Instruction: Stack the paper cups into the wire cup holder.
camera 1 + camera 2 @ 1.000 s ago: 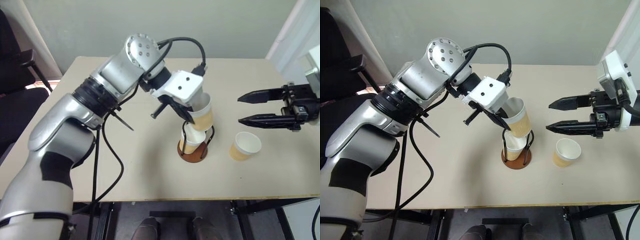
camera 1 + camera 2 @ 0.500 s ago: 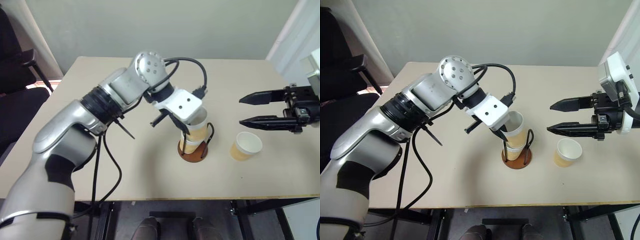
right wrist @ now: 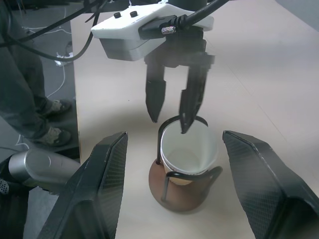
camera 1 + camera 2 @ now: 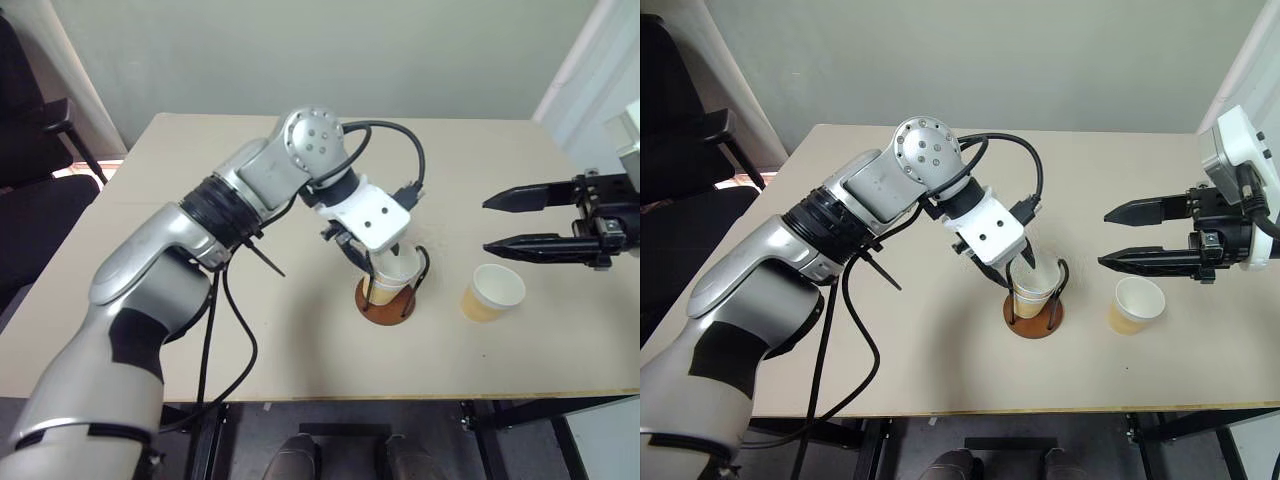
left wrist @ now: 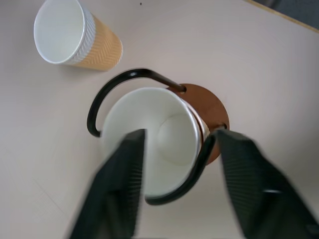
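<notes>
1. Paper cups: nested ones (image 4: 394, 278) sit in the wire cup holder (image 4: 387, 303), mid-table toward the front edge, mouth up, long axis upright.
2. One loose cup (image 4: 491, 292) stands upright just beside the holder, toward the table's right edge.
3. My left gripper (image 3: 172, 107) hangs over the stack, fingers apart, gripping nothing.
4. My right gripper (image 4: 520, 222) waits beyond the loose cup, fingers apart, empty.
5. I judge placing complete; next I must lift clear, then grasp the loose cup.
</notes>
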### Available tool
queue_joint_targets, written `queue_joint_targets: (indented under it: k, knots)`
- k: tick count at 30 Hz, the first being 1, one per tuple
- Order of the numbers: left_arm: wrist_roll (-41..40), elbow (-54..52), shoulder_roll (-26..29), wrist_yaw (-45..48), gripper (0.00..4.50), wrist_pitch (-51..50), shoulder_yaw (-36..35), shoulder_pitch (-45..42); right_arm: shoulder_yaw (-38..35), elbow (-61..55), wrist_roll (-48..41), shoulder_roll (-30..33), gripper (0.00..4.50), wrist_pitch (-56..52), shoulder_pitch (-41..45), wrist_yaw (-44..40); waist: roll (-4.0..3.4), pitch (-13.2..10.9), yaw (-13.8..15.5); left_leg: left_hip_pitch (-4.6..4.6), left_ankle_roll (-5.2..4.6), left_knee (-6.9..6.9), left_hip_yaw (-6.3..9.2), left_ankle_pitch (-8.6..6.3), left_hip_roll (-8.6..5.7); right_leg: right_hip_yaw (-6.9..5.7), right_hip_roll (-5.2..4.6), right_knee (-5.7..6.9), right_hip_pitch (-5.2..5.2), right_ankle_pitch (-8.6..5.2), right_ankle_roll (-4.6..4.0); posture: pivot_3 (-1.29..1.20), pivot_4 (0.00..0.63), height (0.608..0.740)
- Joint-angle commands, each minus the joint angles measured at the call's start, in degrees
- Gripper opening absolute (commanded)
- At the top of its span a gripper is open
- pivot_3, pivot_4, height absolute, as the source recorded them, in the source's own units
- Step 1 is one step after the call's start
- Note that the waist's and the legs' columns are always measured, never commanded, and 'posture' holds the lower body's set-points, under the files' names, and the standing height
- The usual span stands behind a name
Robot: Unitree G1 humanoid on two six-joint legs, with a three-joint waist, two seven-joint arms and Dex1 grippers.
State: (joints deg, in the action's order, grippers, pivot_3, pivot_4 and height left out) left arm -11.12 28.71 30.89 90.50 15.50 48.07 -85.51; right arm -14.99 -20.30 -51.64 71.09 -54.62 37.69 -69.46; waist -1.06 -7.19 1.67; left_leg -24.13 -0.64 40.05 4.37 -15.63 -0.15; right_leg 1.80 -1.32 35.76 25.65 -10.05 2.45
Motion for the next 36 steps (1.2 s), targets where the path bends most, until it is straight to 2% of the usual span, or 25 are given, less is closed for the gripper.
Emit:
queue_joint_targets:
  k: [1, 2, 3, 7, 12, 16, 19, 21, 26, 30, 36]
  knots:
    - [-0.6, 0.2, 1.1, 2.0, 4.01, 1.1, -1.9, -2.0, -1.7, 0.1, -0.4, 1.4, 3.15, 0.5, 0.9, -0.1, 0.00, 0.0, 0.0, 0.00, 0.00, 0.00, 0.00, -0.01, 0.00, 0.00, 0.00, 0.00, 0.00, 0.00, 0.00, 0.00, 0.150, 0.740]
    - [-0.5, 0.6, 1.0, 2.0, 4.38, 1.2, -2.1, -2.1, -1.6, 0.1, -0.4, 1.5, 3.15, 0.6, 1.0, -0.1, 0.00, 0.0, 0.0, 0.00, 0.01, 0.00, 0.00, -0.01, 0.00, 0.00, 0.00, 0.00, 0.00, 0.00, 0.01, 0.00, 0.150, 0.740]
    - [-0.3, 1.0, 0.8, 2.0, 4.46, 1.1, -2.5, -2.1, -1.5, 0.2, -0.4, 1.5, 3.15, 0.6, 1.1, -0.1, 0.00, 0.0, 0.0, 0.00, 0.00, 0.00, 0.00, -0.01, 0.00, 0.00, 0.00, 0.00, 0.00, -0.01, 0.01, 0.00, 0.150, 0.740]
    - [-0.6, 1.6, -0.6, 2.0, 4.46, -1.7, -6.0, -1.1, -1.1, 0.2, 0.5, 1.5, 3.15, 1.2, 0.7, 0.1, 0.00, 0.0, 0.1, -0.02, -0.01, 0.01, 0.00, -0.03, -0.01, 0.00, 0.00, -0.05, -0.01, -0.01, 0.03, 0.00, 0.150, 0.740]
    - [-3.8, 2.1, 0.4, 2.0, 4.46, -9.9, -13.0, 0.5, -1.2, -0.8, 3.3, 3.3, 3.15, 1.5, -4.7, -0.3, -0.02, 0.0, 0.1, -0.03, 0.02, -0.01, -0.01, -0.06, 0.00, 0.00, 0.00, -0.12, -0.01, -0.01, 0.05, 0.00, 0.150, 0.740]
    - [-11.0, -3.5, 5.0, 2.0, 4.46, -20.8, -17.4, 3.7, -1.6, -2.6, 5.9, 4.3, 3.15, 3.0, -9.6, -0.1, -0.07, 0.0, 0.1, -0.02, 0.04, -0.02, -0.05, -0.08, 0.01, 0.01, 0.01, -0.16, 0.00, -0.02, 0.06, 0.00, 0.150, 0.740]
    - [-18.2, -12.3, 10.6, 2.0, 4.46, -29.3, -20.8, 7.9, 1.2, -3.5, 14.0, 7.0, 3.15, 7.9, -15.8, 0.4, -0.07, 0.0, 0.0, -0.02, 0.07, -0.04, -0.05, -0.08, 0.03, 0.01, 0.03, -0.18, 0.00, -0.02, 0.07, 0.00, 0.150, 0.740]
    - [-19.9, -16.4, 13.6, 2.0, 4.46, -33.7, -23.8, 10.7, 3.4, -3.1, 18.8, 8.6, 3.15, 11.2, -19.0, 0.6, -0.08, 0.0, 0.0, -0.03, 0.09, -0.02, -0.04, -0.09, 0.04, 0.00, 0.05, -0.24, 0.00, -0.02, 0.07, 0.00, 0.150, 0.740]
    - [-17.3, -20.7, 17.8, 1.2, 4.46, -37.3, -28.0, 17.2, 7.8, -0.2, 26.3, 10.6, 3.15, 17.6, -20.9, -0.7, -0.14, 0.1, 0.1, 0.07, 0.07, 0.04, -0.05, -0.09, 0.01, 0.06, 0.00, -0.26, -0.10, 0.03, 0.12, 0.00, 0.150, 0.740]
    - [-16.2, -24.5, 20.2, 1.2, 4.46, -38.6, -30.1, 21.8, 12.4, 1.5, 31.3, 10.0, 3.15, 21.8, -18.9, -1.5, -0.14, 0.1, 0.0, 0.18, 0.00, 0.07, -0.06, -0.10, 0.02, 0.05, 0.01, -0.24, -0.19, 0.09, 0.09, 0.00, 0.150, 0.740]
    - [-13.4, -24.7, 21.4, 0.1, 4.46, -39.4, -32.2, 23.5, 20.3, 4.2, 38.7, 6.9, 3.15, 26.5, -13.7, -2.9, -0.13, 0.1, -0.2, 0.22, -0.07, 0.06, -0.05, -0.09, 0.03, 0.05, 0.01, -0.22, -0.19, 0.13, 0.06, 0.00, 0.150, 0.740]
